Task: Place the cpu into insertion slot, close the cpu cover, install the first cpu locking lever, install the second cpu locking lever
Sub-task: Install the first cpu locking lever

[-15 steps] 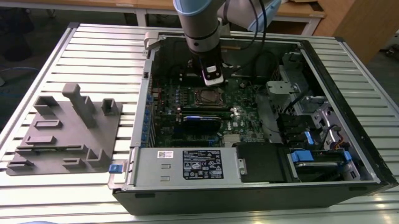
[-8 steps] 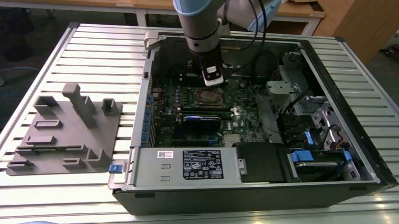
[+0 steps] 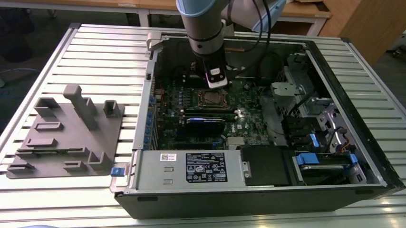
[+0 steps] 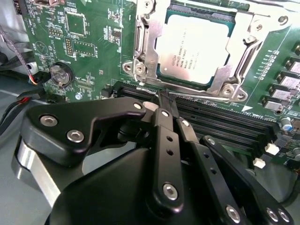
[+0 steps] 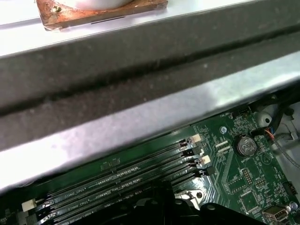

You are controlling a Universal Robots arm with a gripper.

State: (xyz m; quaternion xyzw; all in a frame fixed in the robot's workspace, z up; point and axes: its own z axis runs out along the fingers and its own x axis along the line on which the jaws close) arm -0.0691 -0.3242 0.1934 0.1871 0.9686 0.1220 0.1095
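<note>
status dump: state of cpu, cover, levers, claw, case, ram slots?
cpu: seated, metal face up.
cpu cover: down over the cpu's edges.
locking lever: lying along the cover; cannot tell if latched.
claw: shut, tips beside the cover's edge.
computer case: lying open, side panel off.
memory slots: empty.
</note>
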